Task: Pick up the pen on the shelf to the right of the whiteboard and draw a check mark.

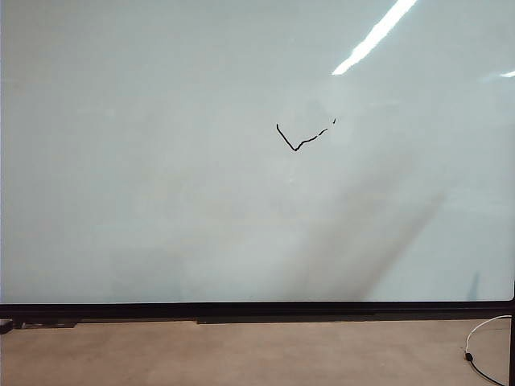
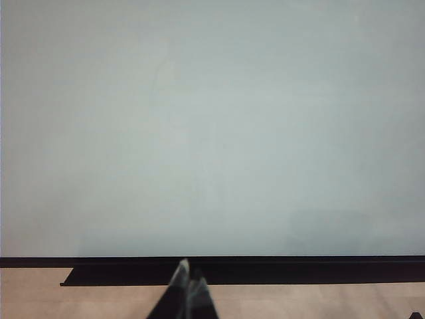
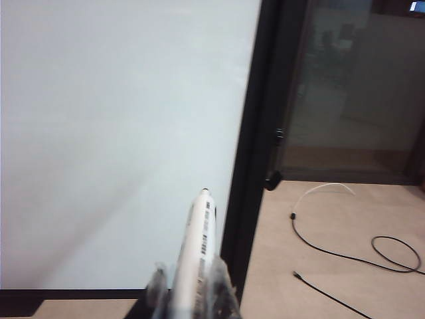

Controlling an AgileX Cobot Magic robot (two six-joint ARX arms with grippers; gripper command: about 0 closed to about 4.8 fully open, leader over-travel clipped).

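- Fingers of the right hand (image 3: 192, 292) pinch the pen (image 3: 196, 249) by its lower barrel; its long axis runs out from the hand, black tip aimed at the whiteboard (image 3: 119, 133) near the board's dark right frame edge.
- Left hand (image 2: 189, 282) sits closed, fingertips together, low before the whiteboard's bottom frame.
- Only the exterior view shows the check mark (image 1: 299, 138), drawn right of the whiteboard's centre; neither hand appears there.
- The right wrist view shows black cables (image 3: 345, 256) on the floor beyond the whiteboard's right edge.

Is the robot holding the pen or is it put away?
Holding it: the right gripper is shut on the pen, tip off the whiteboard.
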